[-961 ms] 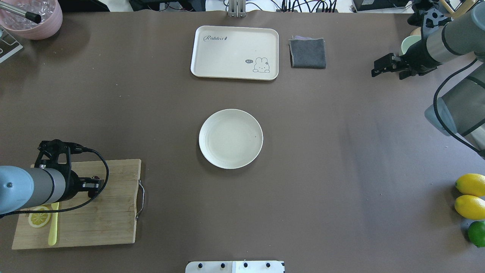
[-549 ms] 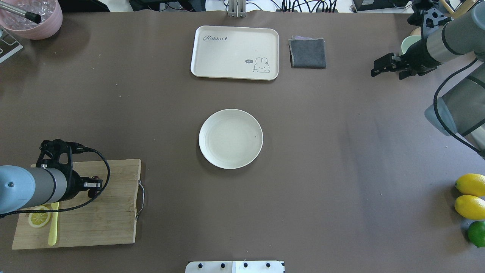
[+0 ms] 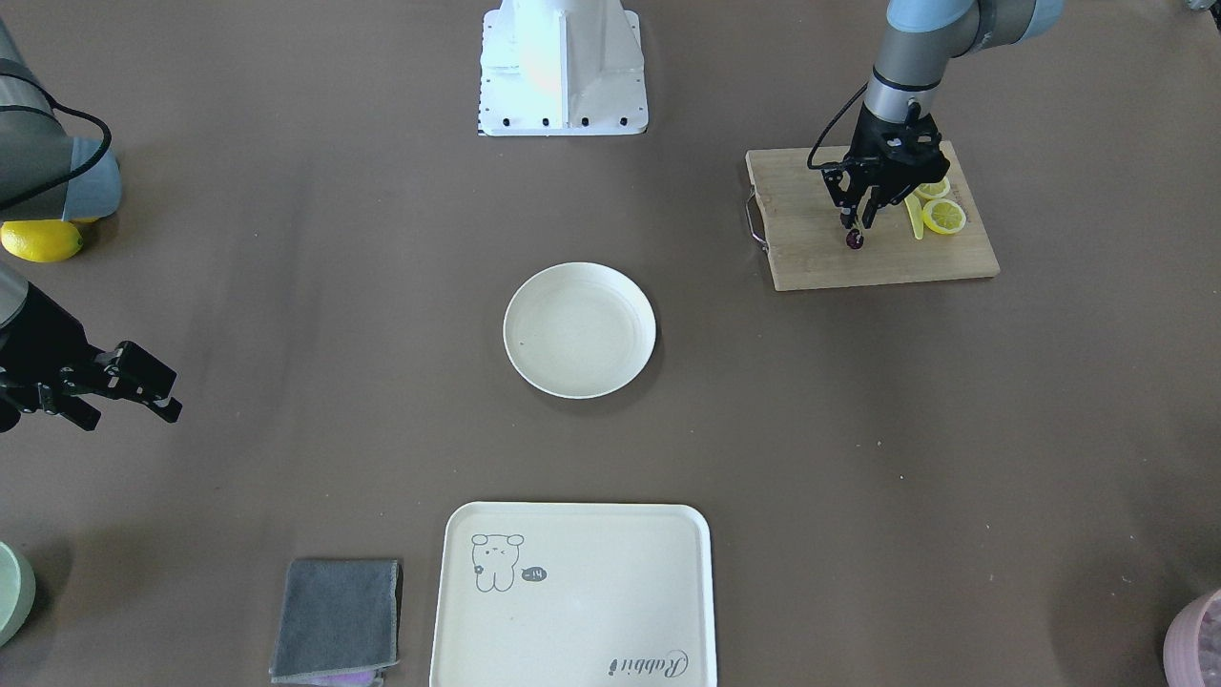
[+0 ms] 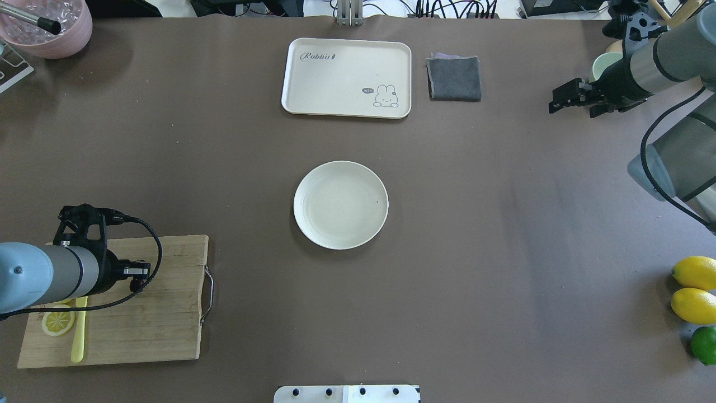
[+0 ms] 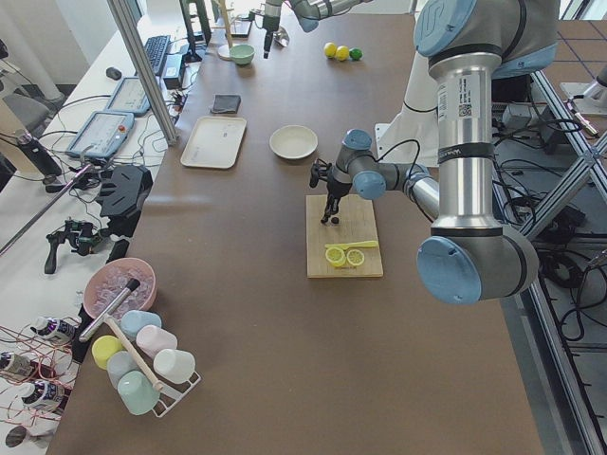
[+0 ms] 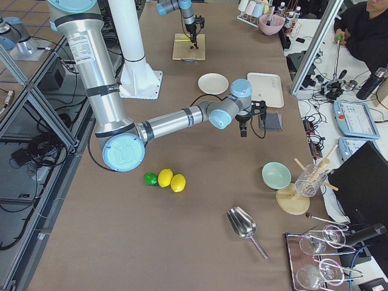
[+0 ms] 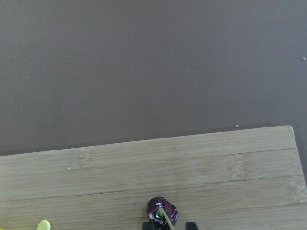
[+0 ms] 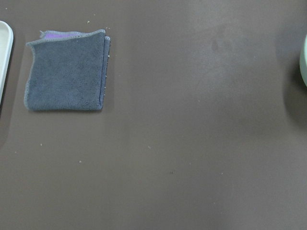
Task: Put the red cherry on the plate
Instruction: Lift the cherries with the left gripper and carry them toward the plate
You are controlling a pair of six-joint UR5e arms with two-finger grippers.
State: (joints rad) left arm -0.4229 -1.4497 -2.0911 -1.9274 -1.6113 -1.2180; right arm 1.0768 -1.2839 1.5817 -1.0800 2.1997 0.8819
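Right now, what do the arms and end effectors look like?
The left arm and right arm are silver-grey tubes with pale blue joint caps and black wrist sections. The left end effector and right end effector are black and two-fingered, with open-frame linkages. A black cable loops outside each wrist.

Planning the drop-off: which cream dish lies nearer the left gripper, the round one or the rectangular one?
The round plate at the table's centre; the rectangular tray sits farther from the left gripper, beside the grey cloth.
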